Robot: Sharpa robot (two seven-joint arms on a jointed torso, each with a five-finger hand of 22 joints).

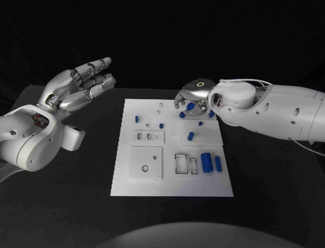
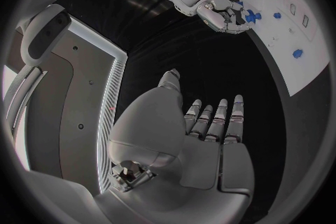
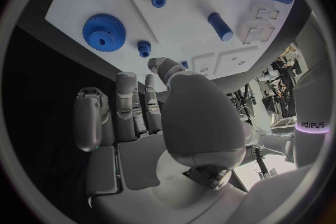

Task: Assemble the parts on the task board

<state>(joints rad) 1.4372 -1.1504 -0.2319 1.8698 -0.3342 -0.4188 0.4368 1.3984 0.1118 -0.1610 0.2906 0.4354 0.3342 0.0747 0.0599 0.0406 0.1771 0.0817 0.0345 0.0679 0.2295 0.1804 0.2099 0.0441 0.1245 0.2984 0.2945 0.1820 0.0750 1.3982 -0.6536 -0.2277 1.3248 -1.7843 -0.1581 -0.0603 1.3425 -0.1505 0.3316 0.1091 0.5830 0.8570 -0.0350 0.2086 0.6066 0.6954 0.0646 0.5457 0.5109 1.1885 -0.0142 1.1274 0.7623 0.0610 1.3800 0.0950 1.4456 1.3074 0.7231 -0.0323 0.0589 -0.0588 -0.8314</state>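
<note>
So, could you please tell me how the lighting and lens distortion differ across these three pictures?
Head view: dark surroundings, with the white task board brightly lit and its edges straight. Left wrist view: fisheye, so the board's edge bows, and the left hand is dimly lit against black. Right wrist view: the same curving, the large blue gear sharp and evenly lit above the right hand.

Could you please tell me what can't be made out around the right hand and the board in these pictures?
- Head view: the right hand covers the parts beneath it at the task board's far right corner.
- Right wrist view: whether the fingertips touch the small gear is unclear.
- Head view: the far-edge pegs are too small to identify.
</note>
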